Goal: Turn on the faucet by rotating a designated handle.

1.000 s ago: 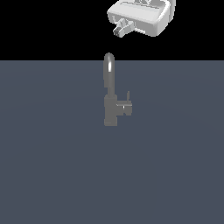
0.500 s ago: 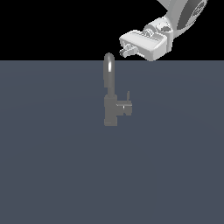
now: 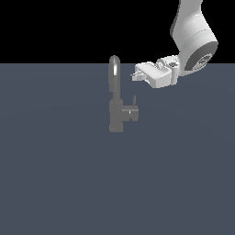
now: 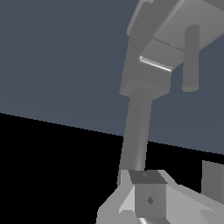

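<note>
The grey faucet [image 3: 116, 117] stands upright in the middle of the exterior view, its arched spout [image 3: 114, 69] rising above the body. The handle [image 3: 132, 114] is a short stub on the body's right side in that view, with a thin lever pin [image 3: 135, 101] upright on it. My gripper [image 3: 136, 75] hangs above and slightly right of the handle, level with the spout's top, touching nothing. In the wrist view the faucet [image 4: 144, 61], the pin [image 4: 191, 57] and the spout [image 4: 137, 131] lie ahead of the gripper [image 4: 179, 186], whose fingers are closed together and empty.
A flat dark blue-grey floor [image 3: 55, 174] spreads around the faucet. The white arm [image 3: 193, 36] reaches in from the exterior view's upper right.
The gripper has come down from the top of the exterior view to the spout's height, with the arm's wrist swinging into view. The faucet has not moved.
</note>
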`<state>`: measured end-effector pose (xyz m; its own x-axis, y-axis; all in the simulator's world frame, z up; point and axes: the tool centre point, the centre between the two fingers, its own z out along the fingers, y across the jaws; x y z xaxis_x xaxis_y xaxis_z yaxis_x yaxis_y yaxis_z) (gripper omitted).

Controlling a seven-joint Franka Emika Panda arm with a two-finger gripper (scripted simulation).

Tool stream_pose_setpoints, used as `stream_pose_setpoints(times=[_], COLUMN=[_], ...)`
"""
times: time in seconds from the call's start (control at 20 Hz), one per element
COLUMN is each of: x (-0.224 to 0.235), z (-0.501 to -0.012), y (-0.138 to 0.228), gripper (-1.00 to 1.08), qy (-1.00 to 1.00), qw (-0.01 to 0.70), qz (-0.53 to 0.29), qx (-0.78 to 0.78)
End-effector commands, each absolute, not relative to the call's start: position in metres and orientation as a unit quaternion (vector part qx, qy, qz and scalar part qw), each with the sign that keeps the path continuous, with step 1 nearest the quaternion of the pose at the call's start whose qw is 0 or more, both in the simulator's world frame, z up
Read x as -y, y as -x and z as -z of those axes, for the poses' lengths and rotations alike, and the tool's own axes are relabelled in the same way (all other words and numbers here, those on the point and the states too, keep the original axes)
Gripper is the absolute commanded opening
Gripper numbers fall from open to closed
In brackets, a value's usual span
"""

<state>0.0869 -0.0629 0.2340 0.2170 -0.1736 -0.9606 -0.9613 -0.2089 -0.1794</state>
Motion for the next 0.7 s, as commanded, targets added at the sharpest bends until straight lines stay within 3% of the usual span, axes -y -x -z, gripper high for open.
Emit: stream_pose_setpoints(times=[0.0, 0.65], x=[0.067, 0.072], z=[-0.214, -0.148], y=[-0.094, -0.106], gripper=[-1.00, -1.00], qy=[0.607, 0.496], qw=[0.462, 0.507], qz=[-0.455, -0.491], qx=[-0.459, -0.506])
